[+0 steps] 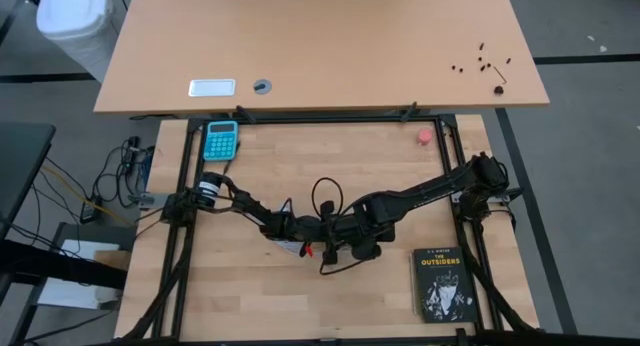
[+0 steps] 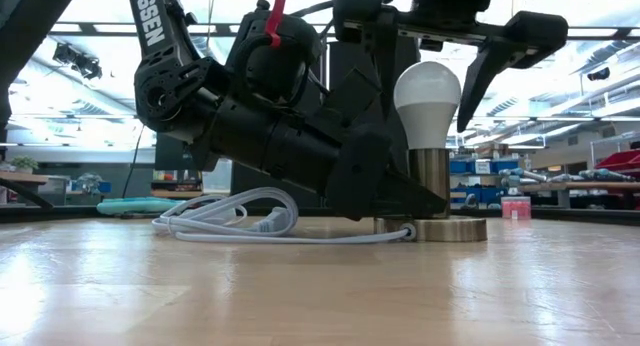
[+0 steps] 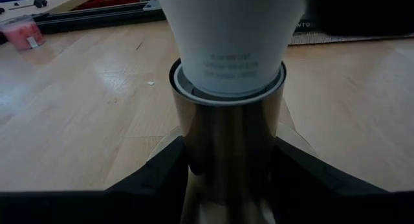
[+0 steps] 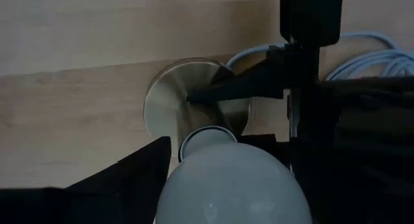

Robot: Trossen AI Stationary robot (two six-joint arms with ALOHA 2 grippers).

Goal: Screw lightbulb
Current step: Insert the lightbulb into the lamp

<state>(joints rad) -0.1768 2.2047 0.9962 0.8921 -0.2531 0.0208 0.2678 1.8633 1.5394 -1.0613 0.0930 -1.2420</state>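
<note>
- The left gripper [image 3: 226, 179] is seen low over the tabletop [image 2: 300, 286], its jaws clamped on the brass-coloured socket stem [image 2: 431, 181] from both sides, just under the lightbulb.
- The lightbulb [image 2: 427, 106] stands upright with its base sunk in the top of the stem; in the left wrist view its white neck is seated inside the stem's rim.
- The stem rises from a round socket disc [image 2: 450, 229] resting flat on the tabletop, near the middle of the wooden surface.
- The right gripper [image 2: 483, 61] is held above the bulb, pointing straight down, its jaws spread wide; the two dark fingers [image 2: 520, 41] flank the bulb's dome, and a clear gap is visible on the side seen in the low view, so nothing is grasped by them.
- In the high view, the left arm [image 1: 235, 201] is stretched in from the left edge and the right arm [image 1: 430, 191] from the right, the two meeting at the centre.
- A white coiled cord [image 2: 230, 218] lies on the tabletop beside the disc, under the left arm.
- A black book [image 1: 441, 284], a blue calculator [image 1: 221, 139] and a small pink-red round object [image 1: 425, 136] lie well apart from the socket.
</note>
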